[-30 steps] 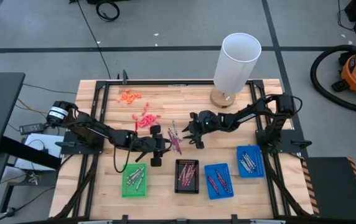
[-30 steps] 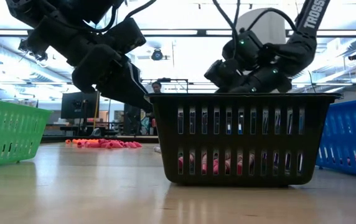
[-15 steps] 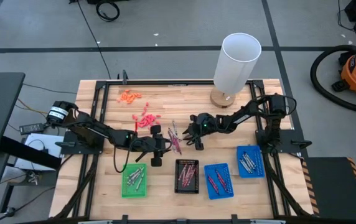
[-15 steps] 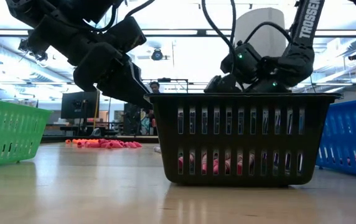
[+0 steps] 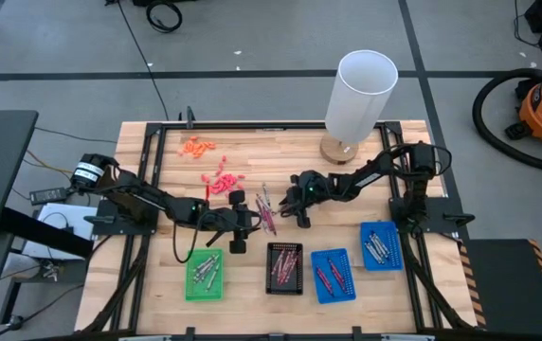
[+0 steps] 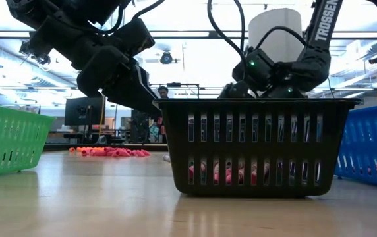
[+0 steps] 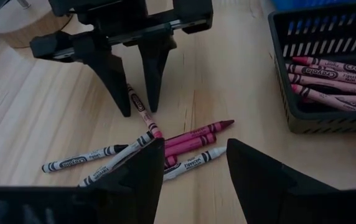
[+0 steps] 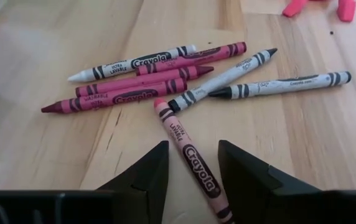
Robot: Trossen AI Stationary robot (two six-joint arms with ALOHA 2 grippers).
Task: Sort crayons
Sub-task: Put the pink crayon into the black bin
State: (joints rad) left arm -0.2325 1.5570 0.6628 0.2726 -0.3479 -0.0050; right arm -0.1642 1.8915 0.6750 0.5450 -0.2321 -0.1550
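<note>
My right gripper hangs low over the loose pile of paper-wrapped wax crayons lying in the middle of the light wooden table, just behind the black slotted plastic tray; its two dark fingers are spread, one on each side of a single pinkish-red crayon with a dark label, not yet touching it. That stick lies flat, and its long axis runs between my fingers, so they stand across its width. One end points into the heap, almost touching a silvery-grey crayon with black bands; the other end runs out of sight under my wrist. I judge it very light, stiff but brittle enough to snap under a hard squeeze, with a smooth round wrapper that could roll or slip. I would pinch it at mid-length, across the label, gently. The neighbouring maroon sticks lie crosswise to it, well clear of my fingers. My left gripper waits, also spread, at the left side of the same pile.
</note>
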